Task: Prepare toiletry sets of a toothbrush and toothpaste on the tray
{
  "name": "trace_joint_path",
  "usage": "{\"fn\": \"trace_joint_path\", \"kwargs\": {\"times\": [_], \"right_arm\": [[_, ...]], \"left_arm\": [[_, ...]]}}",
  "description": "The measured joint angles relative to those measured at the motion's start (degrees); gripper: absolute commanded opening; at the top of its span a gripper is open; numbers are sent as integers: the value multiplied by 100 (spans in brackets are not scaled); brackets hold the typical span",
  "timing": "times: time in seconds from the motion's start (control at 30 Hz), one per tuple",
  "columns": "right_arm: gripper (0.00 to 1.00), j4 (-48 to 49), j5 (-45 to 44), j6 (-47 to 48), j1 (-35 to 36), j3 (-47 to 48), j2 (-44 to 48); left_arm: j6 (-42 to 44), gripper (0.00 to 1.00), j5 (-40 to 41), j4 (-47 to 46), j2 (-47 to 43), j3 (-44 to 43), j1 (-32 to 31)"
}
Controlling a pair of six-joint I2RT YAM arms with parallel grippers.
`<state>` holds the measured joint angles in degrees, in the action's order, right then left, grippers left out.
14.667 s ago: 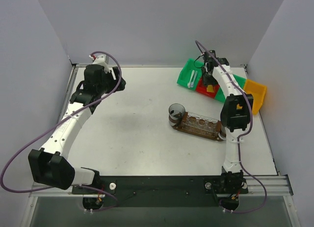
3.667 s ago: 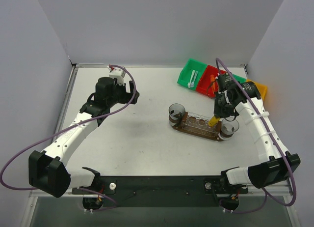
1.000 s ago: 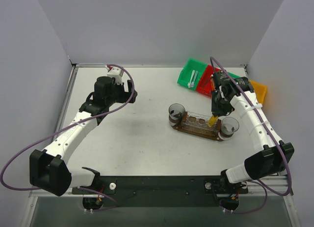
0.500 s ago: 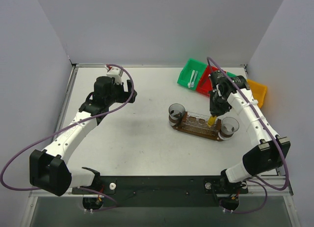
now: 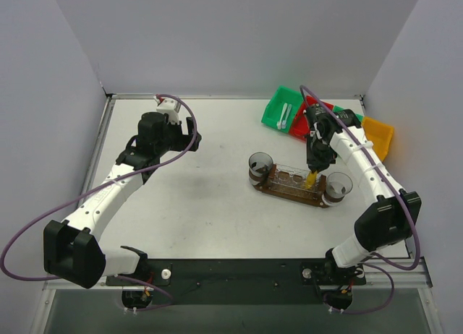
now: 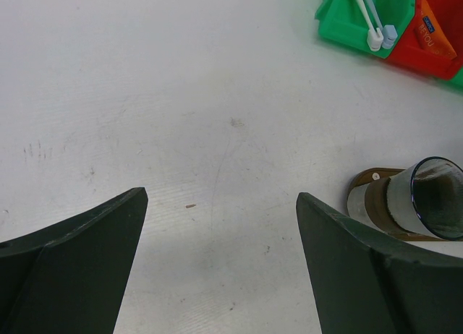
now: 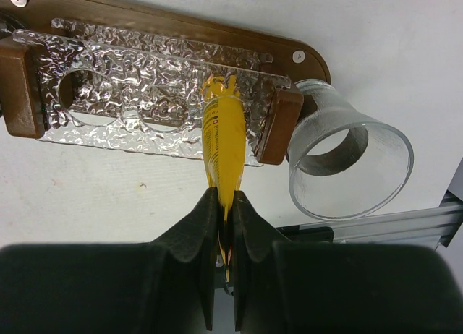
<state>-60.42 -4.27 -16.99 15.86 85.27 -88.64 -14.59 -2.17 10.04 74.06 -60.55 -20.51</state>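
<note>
Over the white surface point(image 5: 202, 197), a yellow tube point(image 7: 223, 142) is pinched by the right tool point(image 7: 226, 198), tip at the tray's point(image 7: 181, 27) clear rack point(image 7: 145, 59); straight lowering, then release, is called for; the left tool point(image 6: 219, 204) is spread.

Plastic bins, four: two green point(image 5: 272, 103), one red point(image 5: 298, 129), one yellow point(image 5: 380, 135). Ranged side by side at the white counter's point(image 5: 202, 197) one o'clock corner.

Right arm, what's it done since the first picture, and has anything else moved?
The right hand left the red bin and came over to the tray shut on a yellow tube, whose tip is now at the clear holder's end hole. The left hand drifted slightly toward the middle, open and empty. The tray, the cup at its left end and the green bins stayed put.
</note>
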Motion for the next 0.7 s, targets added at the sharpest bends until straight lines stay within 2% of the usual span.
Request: {"fn": "trace_joint_path", "kwargs": {"times": [0.7], "right_arm": [[0, 236, -46, 44, 79, -313, -39]], "left_arm": [[-2, 95, 0, 0, 2, 0, 2]]}}
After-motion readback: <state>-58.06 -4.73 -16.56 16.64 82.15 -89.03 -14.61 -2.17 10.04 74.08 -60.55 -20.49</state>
